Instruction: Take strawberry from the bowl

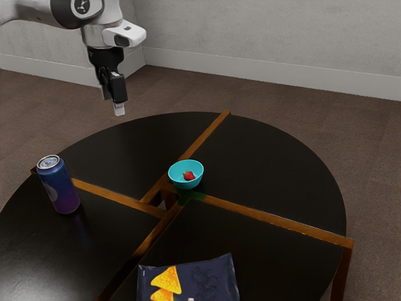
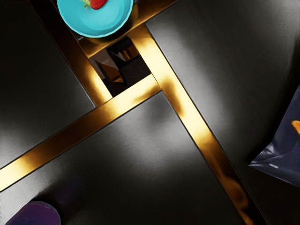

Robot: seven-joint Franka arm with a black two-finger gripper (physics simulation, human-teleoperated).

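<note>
Gripper (image 1: 115, 105) hangs raised above the table (image 1: 276, 163), well apart from the bowl; whether it stands wide or narrow, one cannot tell. Strawberry (image 1: 188, 176) lies inside the turquoise bowl (image 1: 177, 183), near the table's central opening (image 2: 123, 70). Blue-purple can (image 1: 61, 188) stands upright; dark chip bag (image 1: 210, 279) lies well apart from it.

Smooth white arm (image 1: 103, 34); round black joint cap (image 1: 83, 21), exterior view's eleven o'clock, with white marking (image 1: 81, 5); angular black gripper (image 1: 119, 110).
</note>
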